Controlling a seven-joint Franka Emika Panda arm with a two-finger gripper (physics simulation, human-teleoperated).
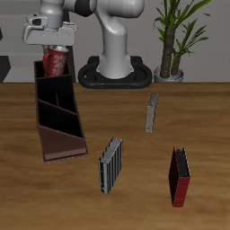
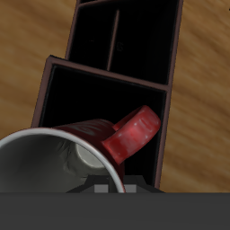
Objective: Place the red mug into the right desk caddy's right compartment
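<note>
The red mug (image 1: 56, 60) is seen at the upper left of the exterior frame, gripped by the end effector (image 1: 52, 45) and held over the far end cell of the desk caddy (image 1: 57, 117). Whether the mug touches the cell floor cannot be told. In the wrist view, the mug's rim (image 2: 54, 148) and loop handle (image 2: 135, 135) are shown above the right compartment (image 2: 99, 103), whose dark floor is bare. The tray's longer cells, toward the lower left of the exterior frame, hold nothing. A grey ribbed slab (image 1: 110, 164), a thin grey piece (image 1: 151, 112) and a red-and-black holder (image 1: 180, 177) stand on the worktop (image 1: 202, 117), apart from the tray.
</note>
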